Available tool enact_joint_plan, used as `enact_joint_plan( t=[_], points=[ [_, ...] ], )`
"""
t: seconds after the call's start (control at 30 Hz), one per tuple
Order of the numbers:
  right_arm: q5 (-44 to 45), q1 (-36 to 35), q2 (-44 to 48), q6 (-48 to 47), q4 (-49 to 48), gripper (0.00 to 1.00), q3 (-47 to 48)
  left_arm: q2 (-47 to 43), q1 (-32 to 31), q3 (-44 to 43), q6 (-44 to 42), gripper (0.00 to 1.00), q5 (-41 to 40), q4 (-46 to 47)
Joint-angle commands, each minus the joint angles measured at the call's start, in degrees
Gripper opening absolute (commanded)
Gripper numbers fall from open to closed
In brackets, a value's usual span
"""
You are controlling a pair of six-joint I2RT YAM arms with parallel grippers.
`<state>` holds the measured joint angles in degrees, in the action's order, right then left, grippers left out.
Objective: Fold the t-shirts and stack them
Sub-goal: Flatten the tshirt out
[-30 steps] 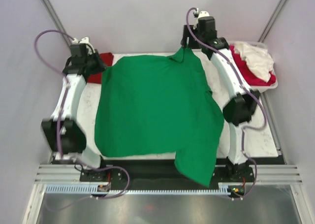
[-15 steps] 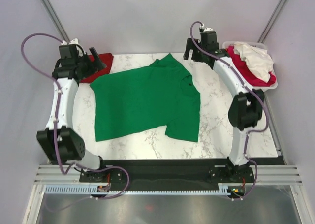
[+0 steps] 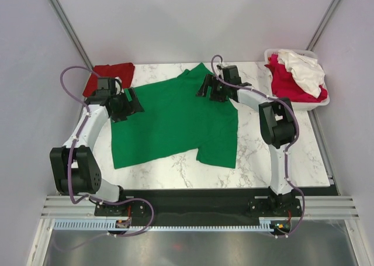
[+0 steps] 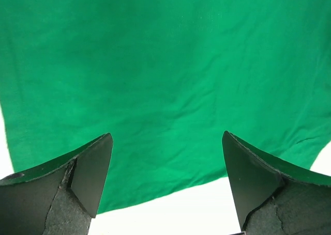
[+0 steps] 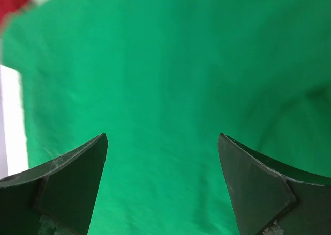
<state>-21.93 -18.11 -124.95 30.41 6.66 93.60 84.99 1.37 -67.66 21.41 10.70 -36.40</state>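
Green t-shirt [image 3: 175, 123] lies spread out on the marble desk [image 3: 263, 155], mostly flat with light wrinkles, one sleeve pointing to the far edge. Left end effector [image 3: 133, 102] sits over the shirt's left edge, fingers spread wide with nothing between them. Right end effector [image 3: 205, 89] sits over the far right part of the shirt, fingers equally spread and gripping nothing. Contact with the cloth: cannot tell. Dark red t-shirt [image 3: 108, 79] lies at the far left corner. Crimson-pink t-shirt [image 3: 285, 83] and white t-shirt [image 3: 304, 70] are heaped in the basket [image 3: 320, 102] at the far right.
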Motion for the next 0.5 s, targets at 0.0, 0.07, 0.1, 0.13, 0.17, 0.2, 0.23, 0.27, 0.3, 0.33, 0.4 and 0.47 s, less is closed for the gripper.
enact_joint_plan(
  t=[0.0,0.07,0.1,0.13,0.17,0.2,0.23,0.27,0.3,0.33,0.4,0.47],
  points=[
    [-1.36,0.62,1.63,2.45,-2.0,0.95,-1.83,-1.58,-2.32,0.33,2.15,0.93,1.26,3.18],
    [-0.14,1.49,2.86,3.24,-1.65,0.95,-6.73,-2.11,-3.3,1.21,2.23,0.93,0.9,3.27],
    [0.66,1.76,3.39,3.51,-1.56,0.95,-8.59,-2.28,-3.56,1.47,2.15,0.93,0.64,3.27],
    [1.45,2.02,4.0,3.6,-1.04,0.95,-10.53,-2.63,-3.65,2.0,1.88,0.93,0.55,3.27],
    [2.32,2.63,5.4,3.6,-0.77,0.94,-14.81,-3.33,-3.74,2.35,1.62,0.93,0.55,3.18],
    [3.46,3.16,6.37,4.21,-0.59,0.91,-17.11,-3.78,-3.65,2.62,1.36,0.93,0.38,3.18],
    [4.43,3.52,7.51,4.82,0.02,0.9,-19.75,-4.13,-3.65,3.14,0.48,0.93,0.38,3.09],
    [4.97,4.48,10.92,5.79,0.02,0.9,-25.34,-5.09,-3.65,3.32,-0.05,0.93,-0.06,3.09],
    [6.54,4.83,13.3,6.58,0.02,0.91,-28.18,-5.62,-3.74,3.58,-0.4,0.93,-0.33,2.92],
    [8.38,5.01,16.02,7.81,1.33,0.92,-31.0,-6.06,-3.57,3.93,-0.93,0.93,-0.33,2.83],
    [10.68,5.19,23.93,9.13,1.96,0.98,-39.0,-6.68,-3.65,4.11,-1.28,0.93,-0.41,2.3],
    [9.64,5.1,29.9,9.49,0.99,0.98,-45.05,-6.86,-3.74,4.46,-1.28,0.93,0.02,1.95]
  ],
)
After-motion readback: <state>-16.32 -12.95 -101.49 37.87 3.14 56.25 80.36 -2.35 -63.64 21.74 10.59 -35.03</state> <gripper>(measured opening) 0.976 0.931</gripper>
